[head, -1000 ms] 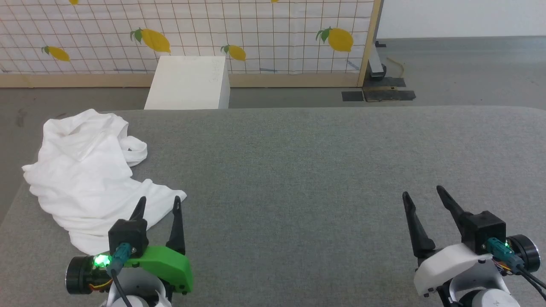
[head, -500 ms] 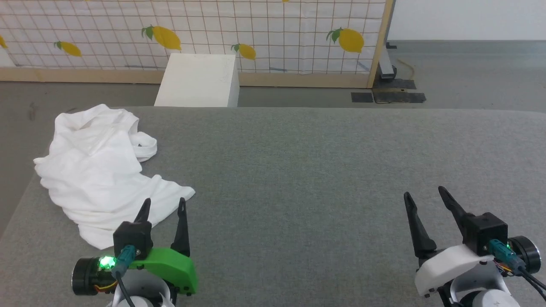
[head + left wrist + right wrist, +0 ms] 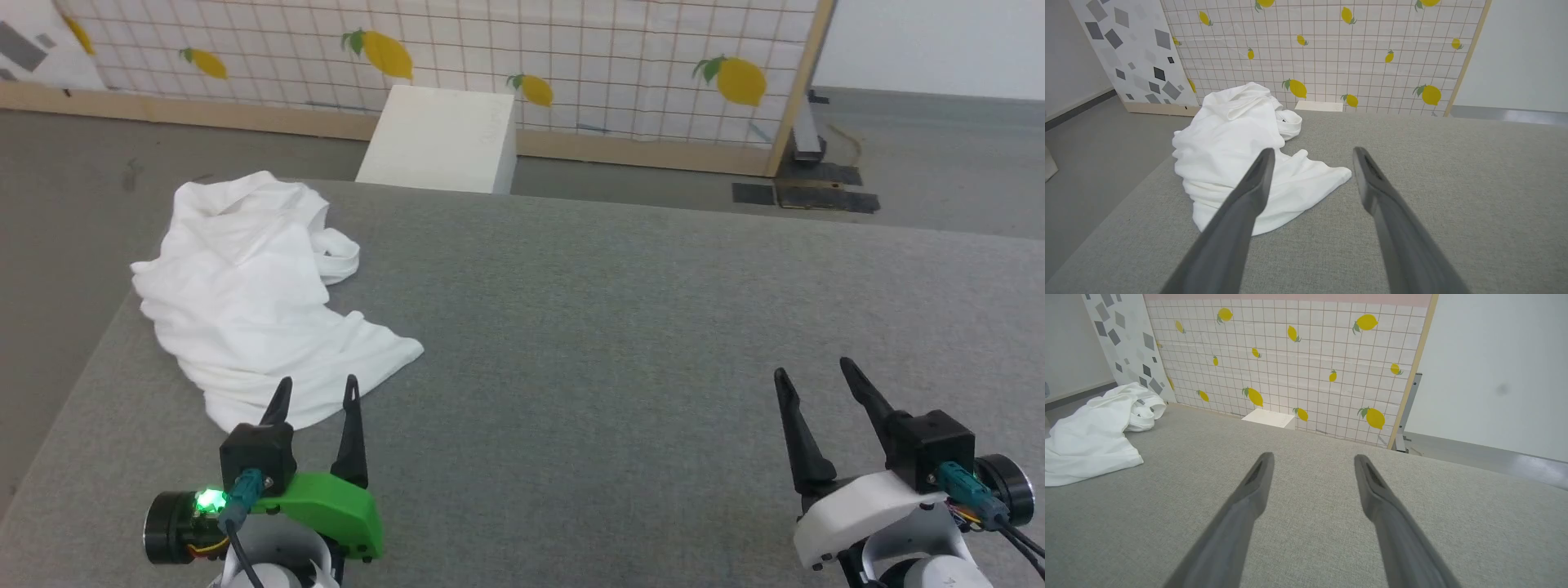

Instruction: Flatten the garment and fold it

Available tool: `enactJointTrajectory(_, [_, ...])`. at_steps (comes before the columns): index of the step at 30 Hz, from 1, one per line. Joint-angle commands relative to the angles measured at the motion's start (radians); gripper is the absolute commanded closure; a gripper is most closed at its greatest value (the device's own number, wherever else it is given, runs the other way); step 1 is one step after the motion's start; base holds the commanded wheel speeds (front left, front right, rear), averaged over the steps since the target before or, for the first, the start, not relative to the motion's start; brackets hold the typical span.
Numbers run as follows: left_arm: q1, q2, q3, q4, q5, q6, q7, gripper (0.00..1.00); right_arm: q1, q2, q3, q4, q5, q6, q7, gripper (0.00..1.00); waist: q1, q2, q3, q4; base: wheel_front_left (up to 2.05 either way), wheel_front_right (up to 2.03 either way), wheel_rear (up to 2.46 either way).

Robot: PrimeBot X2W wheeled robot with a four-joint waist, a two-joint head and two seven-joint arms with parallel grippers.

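Garment (image 3: 261, 302): crumpled white heap, far-left on grey table (image 3: 620, 327). Small dark neck tag (image 3: 1283, 119), txt too small to read. L gripper (image 3: 318, 380) near-left, just beside near hem, fingers spread, empty. R gripper (image 3: 812, 367) near-right, spread, empty, well apart from cloth.

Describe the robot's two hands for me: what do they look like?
The left gripper and the right gripper each have two long, dark, pointed fingers on a black block, with a teal plug and a black cable. The left one has a bright green cover and a lit green lamp on a round black part. The right one has a white cover.
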Motion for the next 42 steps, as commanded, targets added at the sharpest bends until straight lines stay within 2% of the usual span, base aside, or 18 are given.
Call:
enactJointTrajectory(1, [-0.022, 0.002, -0.002, 0.007, -0.011, 0.007, -0.012, 0.0, -0.021, 0.001, 0.0, 0.005, 0.009, 0.0, -0.012, 0.0, 0.0, -0.0001, 0.002, 0.03, 0.0, 0.0, 0.0])
enactJointTrajectory(8, [-0.022, 0.005, 0.002, 0.012, -0.023, 0.018, -0.026, 0.0, -0.025, 0.001, 0.004, 0.014, 0.013, -0.001, -0.023, 0.0, 0.0, -0.0001, 0.003, 0.089, -0.02, -0.02, -0.02])
enactJointTrajectory(42, [-0.007, 0.024, 0.018, 0.034, -0.067, 0.051, -0.096, 0.0, -0.04, 0.002, 0.01, 0.035, 0.032, -0.001, -0.084, 0.0, 0.0, -0.0001, 0.012, 0.275, -0.06, -0.06, -0.06])
